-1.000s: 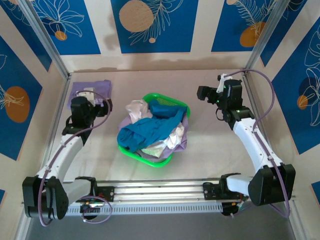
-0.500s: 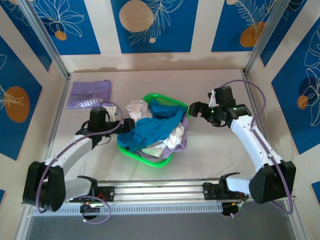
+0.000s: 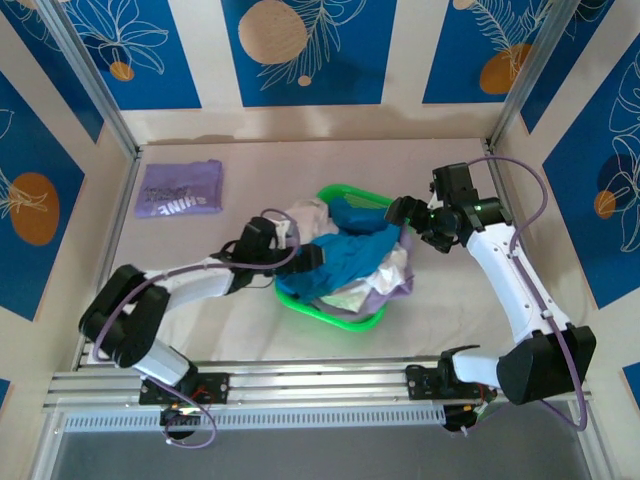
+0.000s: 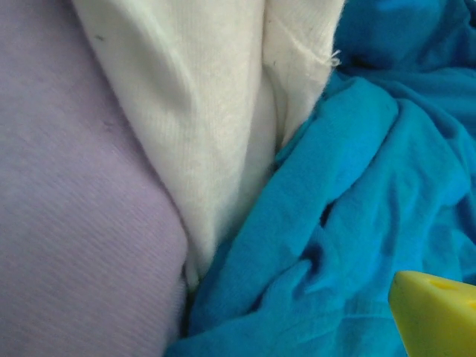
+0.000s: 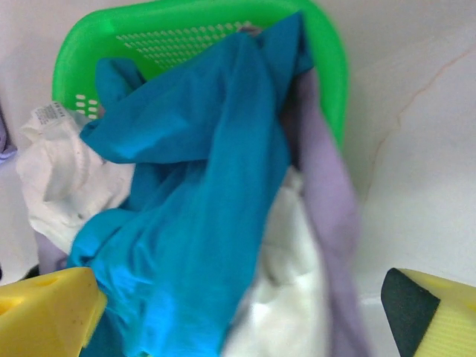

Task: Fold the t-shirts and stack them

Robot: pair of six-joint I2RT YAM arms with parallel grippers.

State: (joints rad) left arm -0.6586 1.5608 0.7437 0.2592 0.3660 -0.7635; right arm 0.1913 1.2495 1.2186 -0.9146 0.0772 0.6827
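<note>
Centrally, green basket [image 3: 330, 318] heaped with t-shirts [image 3: 350, 262], right fingers [image 5: 44, 316] spread apart above, left fingers [image 4: 435, 316] apparently amid cloth, grip indiscernible.

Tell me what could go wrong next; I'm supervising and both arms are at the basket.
The teal t-shirt is tangled with the cream t-shirt, so a pull could drag both out or tip the green basket. The left fingers and right fingers reach into one pile and might collide.

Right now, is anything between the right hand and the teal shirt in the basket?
Nothing visible does. The teal shirt lies on top of the pile in the green basket, straight ahead of the open right hand.
</note>
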